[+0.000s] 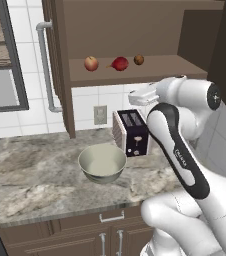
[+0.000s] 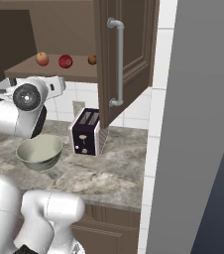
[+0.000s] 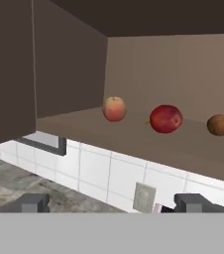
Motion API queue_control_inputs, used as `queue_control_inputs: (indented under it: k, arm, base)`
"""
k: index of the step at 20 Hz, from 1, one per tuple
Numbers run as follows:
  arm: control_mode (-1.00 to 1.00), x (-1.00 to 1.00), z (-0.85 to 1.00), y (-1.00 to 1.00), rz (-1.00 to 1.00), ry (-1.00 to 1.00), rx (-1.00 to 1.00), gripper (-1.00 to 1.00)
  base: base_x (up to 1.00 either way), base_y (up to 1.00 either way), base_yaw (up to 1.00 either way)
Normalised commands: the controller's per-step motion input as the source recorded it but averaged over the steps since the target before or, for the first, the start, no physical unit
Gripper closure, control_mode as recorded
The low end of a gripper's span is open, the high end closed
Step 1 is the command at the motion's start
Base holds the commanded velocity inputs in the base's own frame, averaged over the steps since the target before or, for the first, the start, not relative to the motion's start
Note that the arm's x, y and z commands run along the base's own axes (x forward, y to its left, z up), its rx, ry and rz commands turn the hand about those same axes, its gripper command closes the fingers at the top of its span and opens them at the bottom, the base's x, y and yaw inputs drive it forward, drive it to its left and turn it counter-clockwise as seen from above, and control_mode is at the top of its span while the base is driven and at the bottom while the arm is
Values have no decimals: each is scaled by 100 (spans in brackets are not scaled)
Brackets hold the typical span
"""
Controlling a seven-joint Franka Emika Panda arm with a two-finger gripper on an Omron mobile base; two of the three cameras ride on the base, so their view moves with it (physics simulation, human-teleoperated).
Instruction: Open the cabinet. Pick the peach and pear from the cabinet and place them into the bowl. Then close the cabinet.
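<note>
The cabinet (image 1: pixel 61 55) stands with both doors swung open, its left door (image 2: pixel 129 44) edge-on beside the shelf. On the shelf lie the peach (image 1: pixel 91 63) (image 2: pixel 42 59) (image 3: pixel 114 108) at the left and the red pear (image 1: pixel 119 63) (image 2: pixel 65 61) (image 3: pixel 166 119) in the middle. My gripper (image 3: pixel 113 203) is open and empty, a little below and in front of the shelf, facing the fruit. The pale bowl (image 1: pixel 103 173) (image 2: pixel 37 161) sits empty on the counter below.
A small brown fruit (image 1: pixel 139 60) (image 3: pixel 219 125) lies right of the pear. A dark toaster (image 1: pixel 133 133) (image 2: pixel 86 133) stands behind the bowl, under my hand. A wall outlet (image 1: pixel 100 114) is on the tiles. A tall grey panel (image 2: pixel 198 124) bounds the counter's right end.
</note>
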Motion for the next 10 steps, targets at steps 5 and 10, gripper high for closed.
queue_control_inputs:
  k: [5, 10]
  arm:
    - [-100, 26, 28, 0, 0, 5, 0, -100]
    - [-100, 22, 12, 6, 2, 8, -3, -100]
  base:
    - [0, 0, 0]
    - [0, 0, 0]
